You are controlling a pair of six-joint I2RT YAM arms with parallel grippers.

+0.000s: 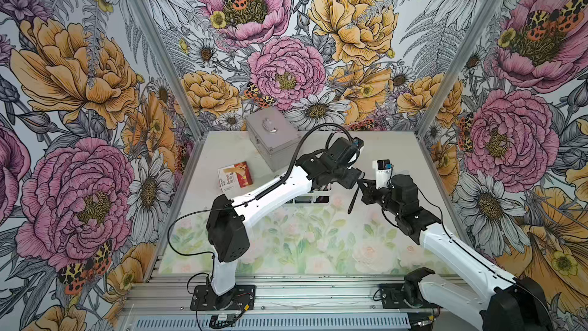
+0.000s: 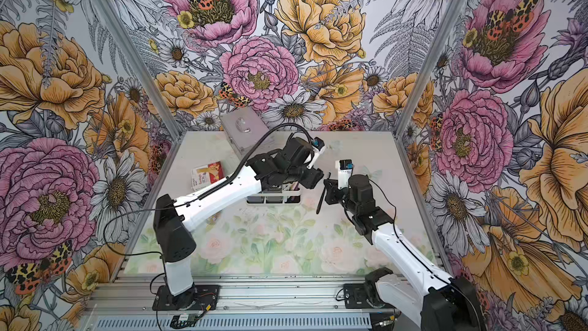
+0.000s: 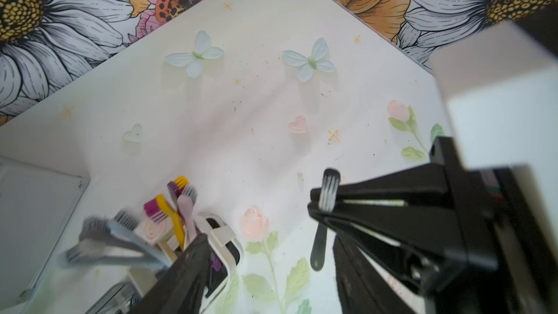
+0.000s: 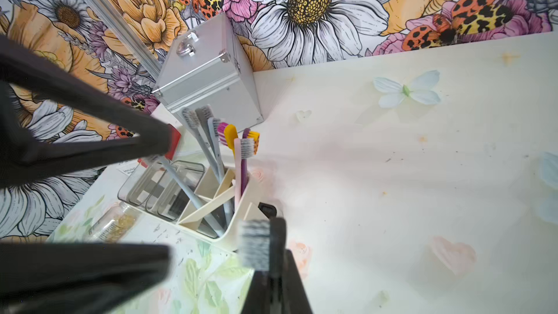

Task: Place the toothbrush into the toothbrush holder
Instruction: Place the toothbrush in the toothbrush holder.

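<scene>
Right claw [image 4: 274,282] gripping a black toothbrush [image 4: 256,244] beside the toothbrush holder [image 4: 255,190]
Grey bristles up; coloured brushes [image 4: 238,141] stand in the holder's white compartment, a silver metal case [image 4: 208,80] behind it.

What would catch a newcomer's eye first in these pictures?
The right gripper stands out at mid-table, clamped near the head of a dark toothbrush, just beside the toothbrush holder. The holder's white compartment bristles with colourful brushes. Behind it, a silver case sits against the flowered back wall.
</scene>
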